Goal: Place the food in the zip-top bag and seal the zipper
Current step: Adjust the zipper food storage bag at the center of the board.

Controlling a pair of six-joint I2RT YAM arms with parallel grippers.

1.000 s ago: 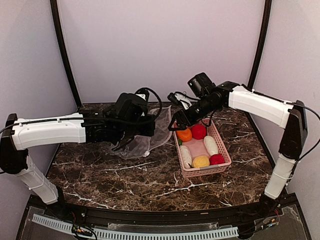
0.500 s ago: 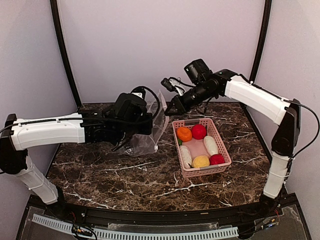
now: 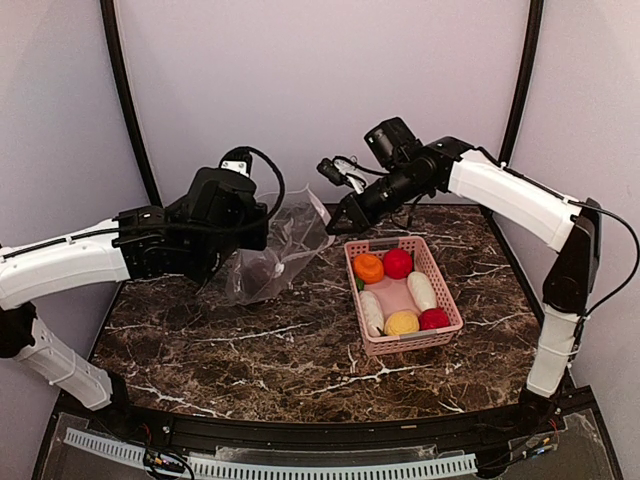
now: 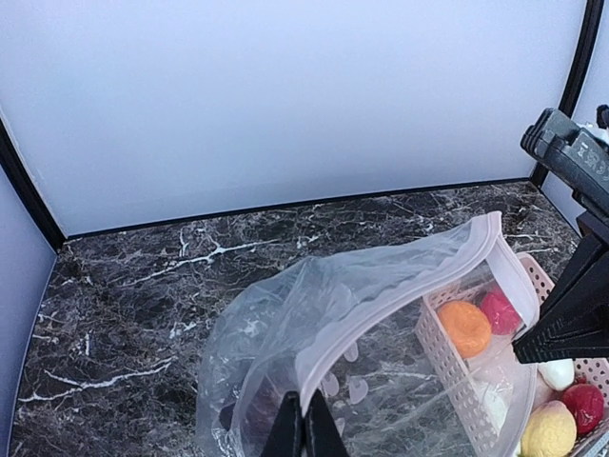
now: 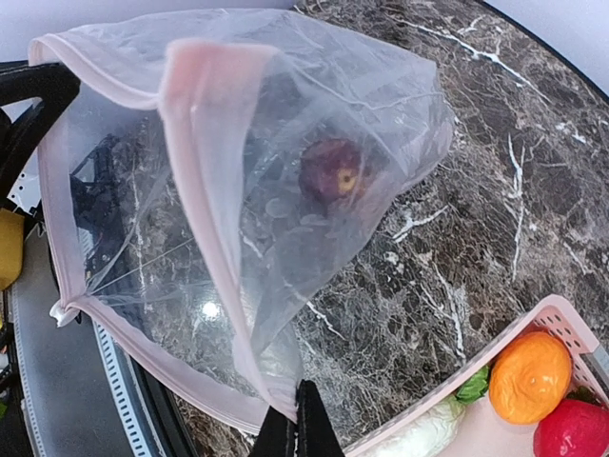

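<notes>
L gripper (image 4: 304, 430) & R gripper (image 5: 297, 421) each clamped on zip-top bag (image 3: 278, 250) rim, maroon ball (image 5: 330, 171) inside

Wide-open zip-top bag (image 3: 262, 262), basket (image 3: 410, 343) alongside

Bright, even, diffuse light is given from above; the pale walls (image 3: 320, 90) are evenly lit; only soft shadows are cast; a small glare spot is caught on the zip-top bag (image 5: 210, 309); faint sheen is shown on the table (image 3: 300, 350); mild softness is noted throughout.
</notes>
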